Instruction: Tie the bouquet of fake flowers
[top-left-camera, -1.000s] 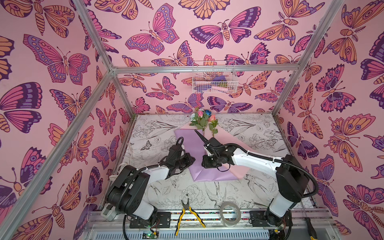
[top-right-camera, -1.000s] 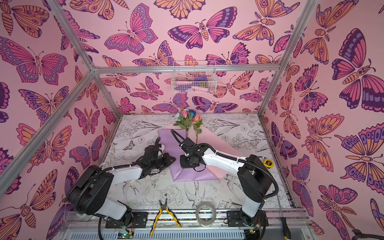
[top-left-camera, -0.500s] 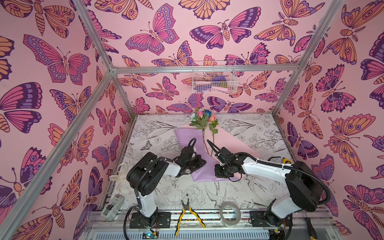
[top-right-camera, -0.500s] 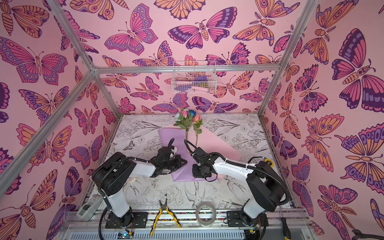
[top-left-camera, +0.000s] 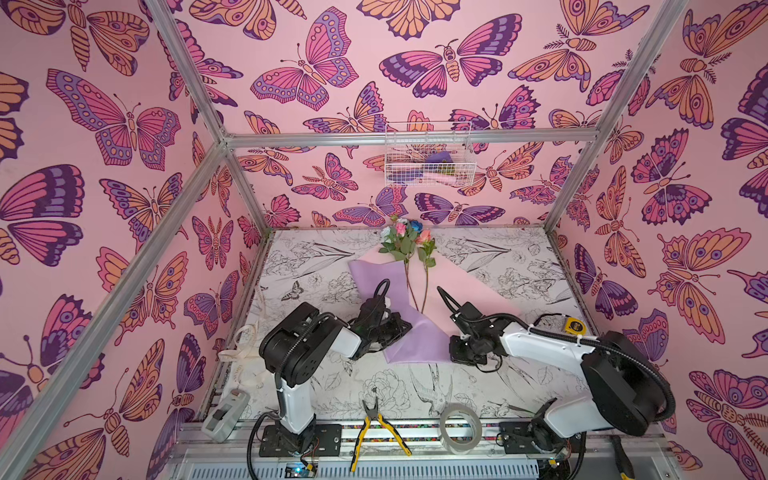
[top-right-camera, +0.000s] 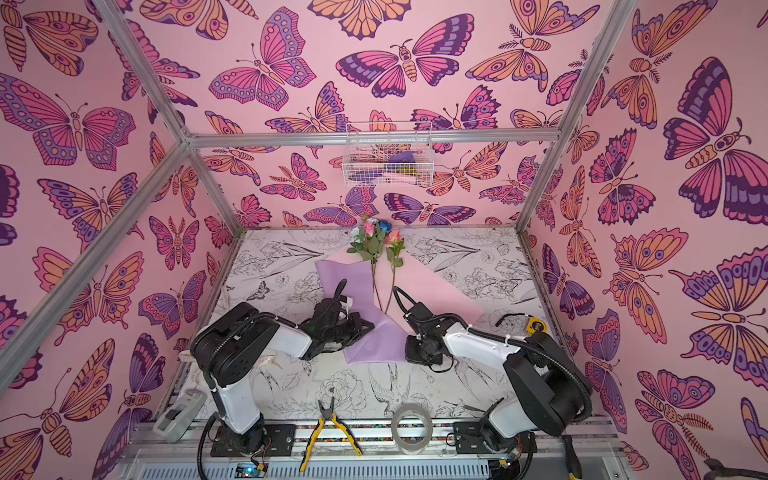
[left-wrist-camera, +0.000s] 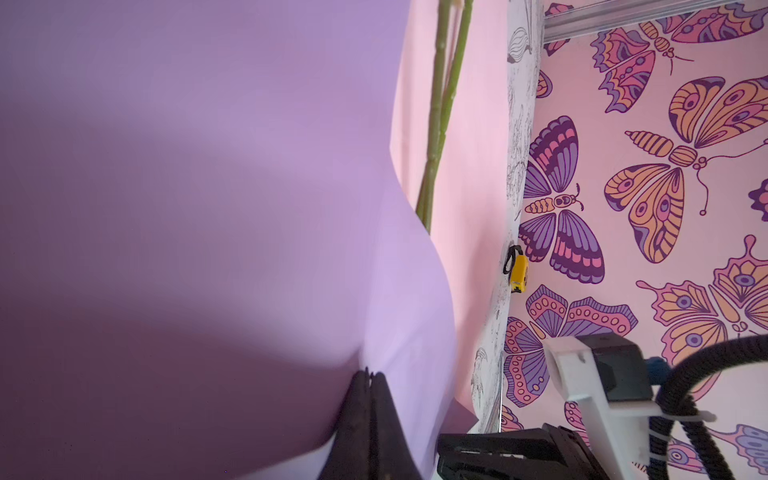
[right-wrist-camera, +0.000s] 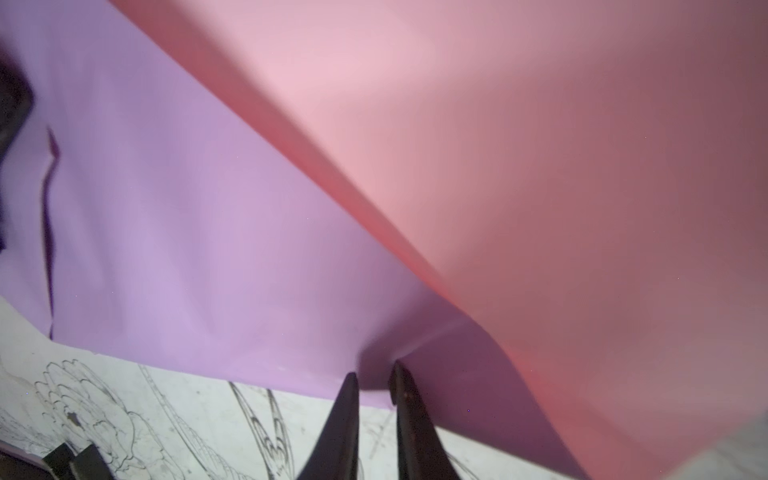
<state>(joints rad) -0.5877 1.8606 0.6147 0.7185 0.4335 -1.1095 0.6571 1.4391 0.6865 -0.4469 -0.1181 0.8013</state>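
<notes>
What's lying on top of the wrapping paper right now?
The fake flowers lie on its pink inner face, heads past the far edge. The folded lilac flap covers the stem ends; those cannot be seen.

The fake flowers (top-left-camera: 409, 249) lie on the paper (top-left-camera: 469, 286), mid tabletop (top-left-camera: 519, 257); pliers (top-left-camera: 372, 413) lie in front, left of the tape roll (top-left-camera: 461, 409).

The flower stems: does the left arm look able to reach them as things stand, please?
Probably not yet: the left gripper has its jaws shut on the lilac flap covering the stems low down; higher up they lie bare.
</notes>
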